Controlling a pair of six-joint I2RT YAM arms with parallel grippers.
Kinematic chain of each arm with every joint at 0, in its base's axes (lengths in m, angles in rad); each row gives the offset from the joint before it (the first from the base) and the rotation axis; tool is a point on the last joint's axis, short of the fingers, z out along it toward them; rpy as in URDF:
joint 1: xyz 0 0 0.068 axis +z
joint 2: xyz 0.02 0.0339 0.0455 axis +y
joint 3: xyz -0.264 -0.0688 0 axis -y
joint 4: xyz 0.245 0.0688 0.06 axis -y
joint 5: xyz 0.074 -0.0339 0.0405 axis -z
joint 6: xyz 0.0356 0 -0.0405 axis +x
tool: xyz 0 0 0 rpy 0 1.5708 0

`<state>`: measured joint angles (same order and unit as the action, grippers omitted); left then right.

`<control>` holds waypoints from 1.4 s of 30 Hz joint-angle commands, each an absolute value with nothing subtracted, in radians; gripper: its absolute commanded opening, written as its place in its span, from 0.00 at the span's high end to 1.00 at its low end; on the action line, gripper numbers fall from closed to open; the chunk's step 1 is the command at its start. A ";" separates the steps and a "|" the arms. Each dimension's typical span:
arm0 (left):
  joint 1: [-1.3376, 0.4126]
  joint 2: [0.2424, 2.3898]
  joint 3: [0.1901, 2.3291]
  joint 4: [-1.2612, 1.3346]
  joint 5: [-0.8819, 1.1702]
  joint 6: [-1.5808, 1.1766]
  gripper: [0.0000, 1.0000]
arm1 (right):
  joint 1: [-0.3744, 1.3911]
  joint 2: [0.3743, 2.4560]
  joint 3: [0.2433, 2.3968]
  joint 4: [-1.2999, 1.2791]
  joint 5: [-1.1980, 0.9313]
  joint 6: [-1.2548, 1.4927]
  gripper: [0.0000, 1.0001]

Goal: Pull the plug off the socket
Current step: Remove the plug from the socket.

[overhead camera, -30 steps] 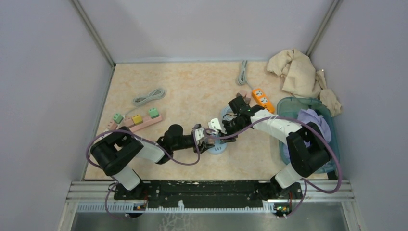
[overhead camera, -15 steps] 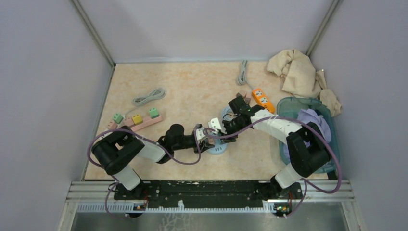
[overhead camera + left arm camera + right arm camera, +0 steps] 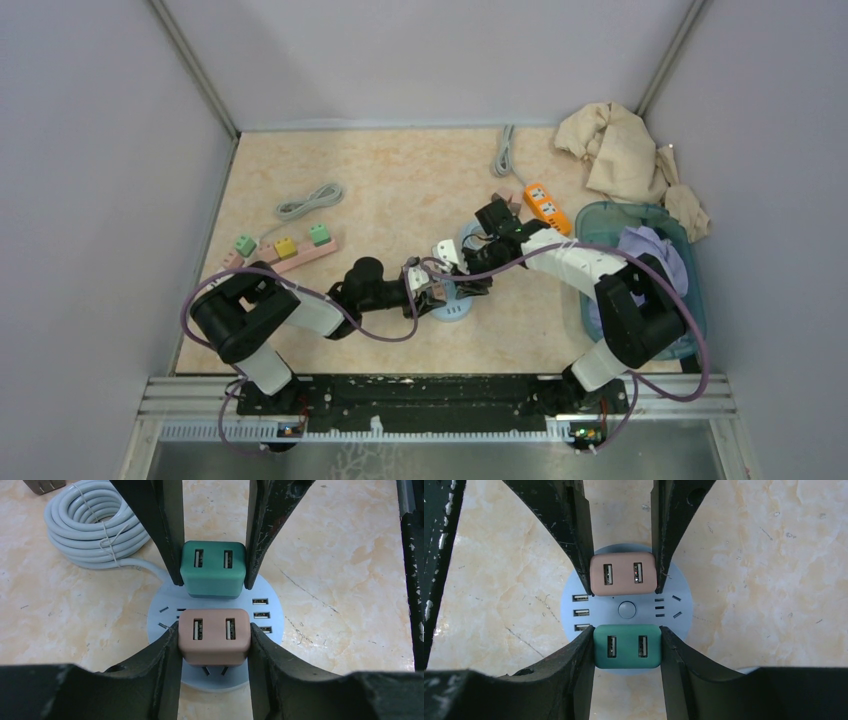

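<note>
A round blue-grey socket lies on the table with two USB plugs standing on it. The fingers of my left gripper press on both sides of the pink plug. My right gripper is shut the same way on the green plug. The two grippers face each other across the socket. In the left wrist view the right gripper's fingers come in from above around the green plug. Both plugs sit upright.
A coiled grey cable lies just beyond the socket. At the left, a pink power strip holds green and yellow plugs. An orange strip, a teal bin with purple cloth, and beige cloth are at the right.
The left gripper has shifted very slightly at the socket, staying around the pink plug. The right gripper has tilted slightly, and both plugs have not visibly moved.
</note>
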<state>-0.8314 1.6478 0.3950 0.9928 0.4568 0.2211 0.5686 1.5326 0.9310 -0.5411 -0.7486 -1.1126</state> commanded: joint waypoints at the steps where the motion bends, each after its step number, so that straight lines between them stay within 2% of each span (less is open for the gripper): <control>1: -0.835 1.656 0.405 0.973 0.458 0.237 0.98 | 0.545 1.535 0.962 -0.513 -0.861 -1.061 1.00; 10: -0.835 1.661 0.398 0.987 0.450 0.233 0.98 | 0.517 1.503 0.883 -0.605 -0.804 -1.259 1.00; 18: -0.835 1.670 0.412 0.981 0.457 0.236 0.98 | 0.583 1.500 0.877 -0.570 -0.816 -1.207 1.00; 24: -0.836 1.660 0.404 0.977 0.452 0.235 0.98 | 0.551 1.538 0.962 -0.527 -0.868 -1.086 1.00; 29: -0.836 1.654 0.394 0.982 0.448 0.230 0.98 | 0.465 1.552 0.980 -0.587 -0.873 -1.150 1.00; 36: -0.835 1.673 0.405 0.988 0.456 0.228 0.99 | 0.464 1.505 0.913 -0.673 -0.891 -1.259 1.00; 42: -0.834 1.684 0.418 0.981 0.465 0.227 0.99 | 0.466 1.503 1.034 -0.729 -1.039 -1.179 1.00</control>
<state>-0.8352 1.6577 0.4007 0.9955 0.4583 0.2157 0.4740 1.5410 0.9367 -0.6266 -0.8745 -1.2118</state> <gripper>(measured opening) 0.500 0.445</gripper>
